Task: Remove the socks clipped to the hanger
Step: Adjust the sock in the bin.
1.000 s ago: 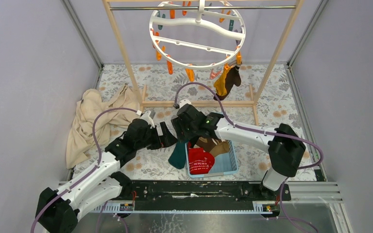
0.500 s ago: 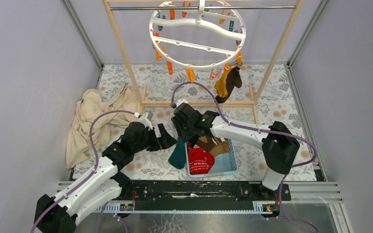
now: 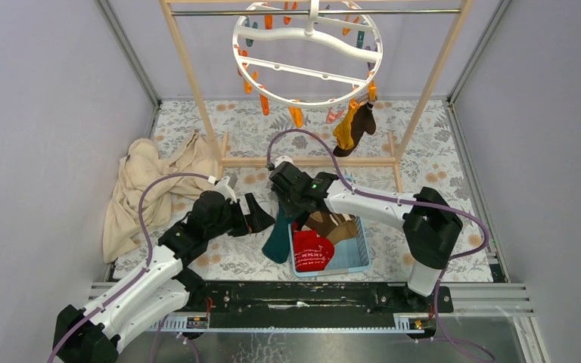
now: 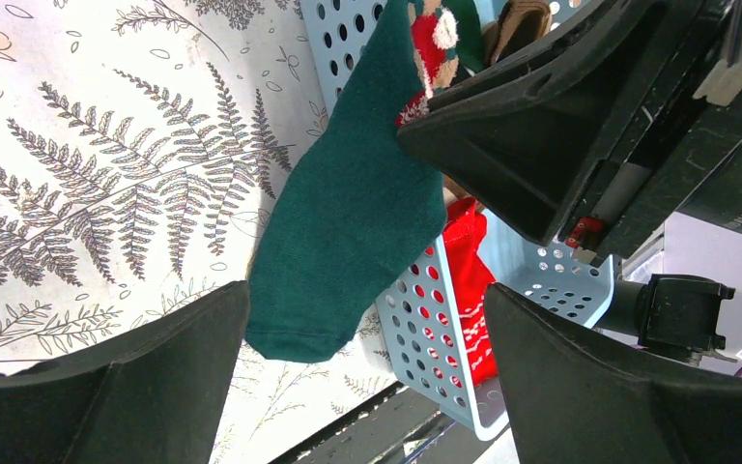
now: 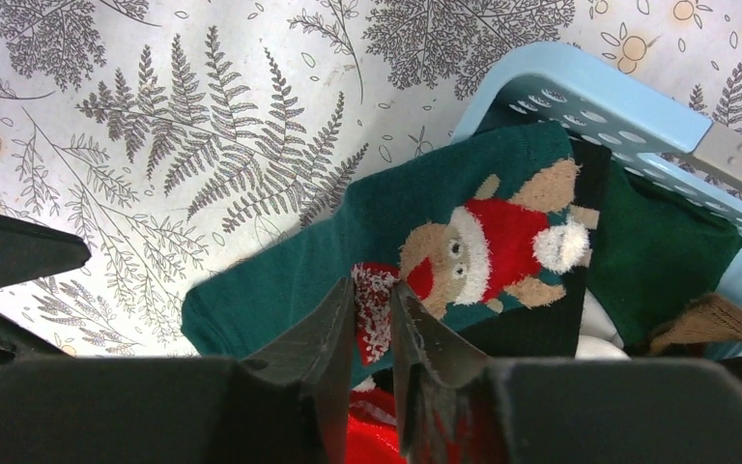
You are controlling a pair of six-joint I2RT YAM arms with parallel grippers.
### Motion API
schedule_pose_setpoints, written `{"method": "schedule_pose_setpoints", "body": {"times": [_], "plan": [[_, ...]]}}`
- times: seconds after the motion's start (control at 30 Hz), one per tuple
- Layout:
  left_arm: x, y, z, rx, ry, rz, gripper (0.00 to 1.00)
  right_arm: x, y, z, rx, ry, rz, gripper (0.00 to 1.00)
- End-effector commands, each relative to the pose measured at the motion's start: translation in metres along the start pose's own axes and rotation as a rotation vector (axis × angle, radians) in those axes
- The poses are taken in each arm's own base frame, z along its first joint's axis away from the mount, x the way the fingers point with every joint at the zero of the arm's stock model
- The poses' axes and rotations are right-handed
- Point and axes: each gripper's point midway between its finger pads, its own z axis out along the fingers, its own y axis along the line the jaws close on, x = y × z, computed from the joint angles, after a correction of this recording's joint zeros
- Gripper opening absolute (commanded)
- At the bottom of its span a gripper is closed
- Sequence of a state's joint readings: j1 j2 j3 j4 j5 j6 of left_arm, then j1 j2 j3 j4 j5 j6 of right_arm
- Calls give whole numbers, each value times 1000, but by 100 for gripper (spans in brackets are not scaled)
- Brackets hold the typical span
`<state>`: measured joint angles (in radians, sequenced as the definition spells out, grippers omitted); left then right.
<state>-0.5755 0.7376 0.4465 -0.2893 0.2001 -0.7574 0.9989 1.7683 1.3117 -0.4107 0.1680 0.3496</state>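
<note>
Now, 1 hanger w/ 2 socks, 1 teal sock over basket.

White, grey-fern table cover; light blue basket; teal sock, red-and-tan bear motif.

Rack frame is standing at back of worktop, w/ hanger hanging from its top bar, approx centre. 2 hanging socks are dangling from hanger's front-R edge. Cloth is lying on worktop at L, just in front of frame's L post. Basket is sitting near front, R of centre, w/ basket socks piling inside. Draped sock is lying over basket's L rim, part inside, rest hanging outside. Left gripper is sitting just L of it, facing it. Right gripper is hanging right above it, by basket's back-L corner.
</note>
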Motion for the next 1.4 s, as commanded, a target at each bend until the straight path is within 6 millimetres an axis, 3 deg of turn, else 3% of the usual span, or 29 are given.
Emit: {"method": "schedule_pose_setpoints", "body": {"times": [0.0, 0.1, 0.27, 0.5, 0.73, 1.0, 1.2, 1.37], "plan": [[-6, -6, 1, 28, -29, 5, 99, -19, 1, -11, -2, -49, -1, 21], [-8, -7, 1, 28, -32, 6, 99, -28, 2, -19, -9, -79, -2, 9], [-8, -7, 2, 27, -32, 8, 99, -45, 4, -36, -21, -127, -12, 0], [-9, -7, 2, 25, -32, 8, 99, -64, 6, -65, -49, -203, 2, 3], [-10, -9, 2, 26, -31, 8, 99, -66, -3, -83, -22, -227, 5, 1], [-10, -9, 3, 29, -31, 8, 99, -75, -37, -148, 52, -332, 21, 1], [-15, -14, 3, 43, -45, 7, 99, -57, -69, -184, 125, -354, 43, 1], [-33, -29, 11, 67, -64, 45, 99, -25, -86, -192, 157, -328, 79, 1]]}}
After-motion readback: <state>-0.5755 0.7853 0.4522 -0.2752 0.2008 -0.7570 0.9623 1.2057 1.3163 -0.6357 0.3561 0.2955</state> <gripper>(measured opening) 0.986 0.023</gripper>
